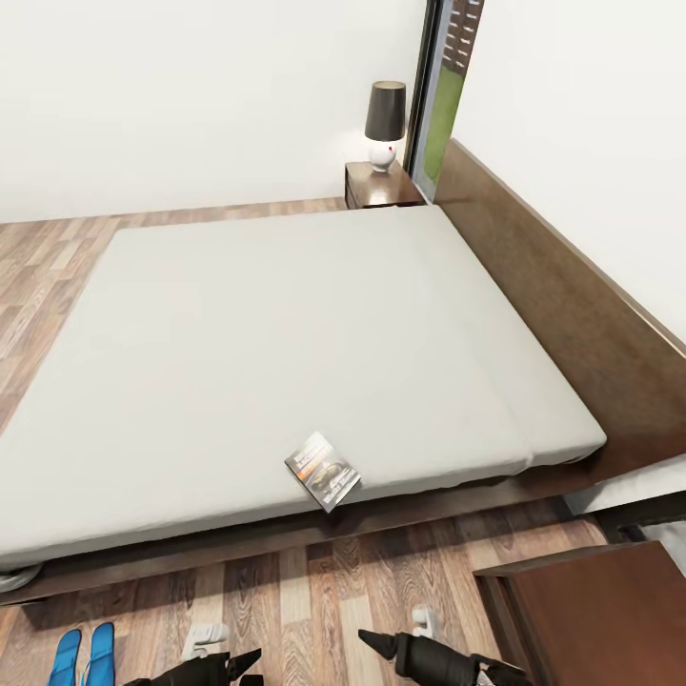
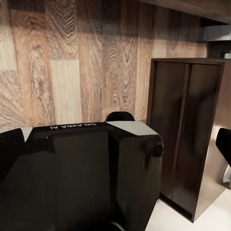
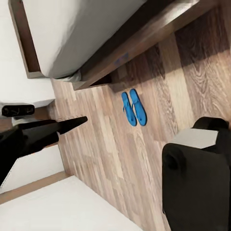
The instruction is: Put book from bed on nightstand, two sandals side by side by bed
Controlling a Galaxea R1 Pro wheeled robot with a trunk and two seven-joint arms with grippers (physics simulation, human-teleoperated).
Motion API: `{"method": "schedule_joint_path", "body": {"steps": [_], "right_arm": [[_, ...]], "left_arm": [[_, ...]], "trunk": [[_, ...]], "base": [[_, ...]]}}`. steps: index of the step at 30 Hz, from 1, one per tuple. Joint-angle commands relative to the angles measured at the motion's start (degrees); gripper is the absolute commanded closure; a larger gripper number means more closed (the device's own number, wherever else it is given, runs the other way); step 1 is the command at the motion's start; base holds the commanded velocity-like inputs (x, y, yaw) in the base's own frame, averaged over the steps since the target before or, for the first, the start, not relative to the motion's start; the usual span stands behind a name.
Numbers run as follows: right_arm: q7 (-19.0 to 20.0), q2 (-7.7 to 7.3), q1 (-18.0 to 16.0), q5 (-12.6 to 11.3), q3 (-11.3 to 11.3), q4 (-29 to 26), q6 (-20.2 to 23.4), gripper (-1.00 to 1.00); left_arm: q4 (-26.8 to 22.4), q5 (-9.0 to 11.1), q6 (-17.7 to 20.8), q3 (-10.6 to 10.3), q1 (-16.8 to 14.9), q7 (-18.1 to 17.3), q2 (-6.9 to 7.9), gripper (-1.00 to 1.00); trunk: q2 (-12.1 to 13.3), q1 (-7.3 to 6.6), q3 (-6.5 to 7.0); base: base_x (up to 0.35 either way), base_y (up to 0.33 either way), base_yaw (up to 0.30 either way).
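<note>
Both grippers sit low at the near edge of the head view, over the wood-plank floor (image 1: 314, 581). One left gripper (image 1: 243, 664) shows as a pair of dark fingertips pointing right; one right gripper (image 1: 379, 644) shows as a single dark tapered finger pointing left. Neither touches anything. The left one is spread: in the left wrist view its two dark fingertips show wide apart at the left and right edges. Whether the right one is spread or closed I cannot tell: in the right wrist view one pointed finger (image 3: 62, 126) and part of the black housing are all that show.

Past the left gripper, its wrist camera picks up the front of a dark brown nightstand (image 2: 185, 139) standing on the planks, its front split by a line; the head view gives that same cabinet's glossy top at the lower right corner.

Two blue sandals (image 3: 133, 107) lie side by side, with a small gap between them, on the floor just beside the bed frame, best seen from the right wrist; the head view catches them at its lower left corner.

One book (image 1: 323, 471) lies flat on the grey mattress at the near edge of the bed (image 1: 286, 324), slightly overhanging it.

Beyond the bed's far side stands a second nightstand (image 1: 379, 185) with one lamp (image 1: 384, 124) on it.
</note>
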Motion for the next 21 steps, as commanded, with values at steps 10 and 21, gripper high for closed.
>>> {"method": "schedule_joint_path", "body": {"steps": [10,21], "right_arm": [[0.51,3.13,-0.32,-15.26,-0.49,-0.5,0.5,-1.0],[0.61,4.83,-0.68,-17.44,-0.42,-0.33,0.58,-1.0]], "left_arm": [[0.01,0.89,0.0,3.72,-0.02,-0.01,-0.06,-1.0],[0.04,0.89,0.0,5.64,-0.02,-0.01,-0.17,-1.0]], "trunk": [[-0.04,0.01,-0.04],[-0.04,0.01,-0.04]], "base": [[0.0,0.0,0.0],[0.0,0.0,0.0]]}}
